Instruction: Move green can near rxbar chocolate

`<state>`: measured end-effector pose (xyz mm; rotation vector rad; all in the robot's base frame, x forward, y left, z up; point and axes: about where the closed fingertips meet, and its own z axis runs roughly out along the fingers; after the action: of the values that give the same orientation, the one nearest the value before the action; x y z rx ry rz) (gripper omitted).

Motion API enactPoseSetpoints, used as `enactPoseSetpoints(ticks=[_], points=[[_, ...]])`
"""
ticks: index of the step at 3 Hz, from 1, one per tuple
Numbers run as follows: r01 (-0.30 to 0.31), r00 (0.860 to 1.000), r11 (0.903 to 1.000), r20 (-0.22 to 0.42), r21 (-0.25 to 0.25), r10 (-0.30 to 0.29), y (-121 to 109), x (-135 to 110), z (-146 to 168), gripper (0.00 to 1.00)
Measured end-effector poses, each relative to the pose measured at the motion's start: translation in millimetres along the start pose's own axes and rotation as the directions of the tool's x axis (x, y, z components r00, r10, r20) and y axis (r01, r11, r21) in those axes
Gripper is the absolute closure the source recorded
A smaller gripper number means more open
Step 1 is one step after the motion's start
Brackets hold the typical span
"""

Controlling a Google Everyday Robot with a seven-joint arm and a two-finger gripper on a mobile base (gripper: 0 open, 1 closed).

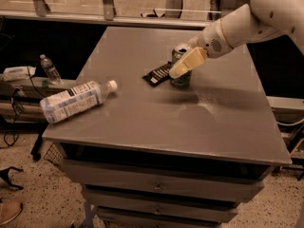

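The green can (181,80) stands upright on the grey table (156,122), at the middle back. Its silver top shows. The rxbar chocolate (157,73), a flat black wrapper, lies right beside the can on its left, touching or nearly touching it. My gripper (184,64) reaches in from the upper right on the white arm (247,23) and sits at the can, with its pale part across the can's front. Part of the can is hidden behind it.
A large white-labelled plastic bottle (73,101) lies on its side near the table's left edge. A small water bottle (49,69) stands on a lower shelf to the left. Drawers (156,186) run below the table's front edge.
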<state>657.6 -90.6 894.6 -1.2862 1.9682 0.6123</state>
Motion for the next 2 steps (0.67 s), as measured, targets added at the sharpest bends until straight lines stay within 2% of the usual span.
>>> enactPoseSetpoints(ticks=[1, 2], points=[[0.000, 1.000, 1.0000, 0.000, 0.000, 0.000, 0.0, 0.0, 0.0, 0.00], [0.002, 1.000, 0.9993, 0.003, 0.037, -0.002, -0.6, 9.4, -17.5, 0.00]])
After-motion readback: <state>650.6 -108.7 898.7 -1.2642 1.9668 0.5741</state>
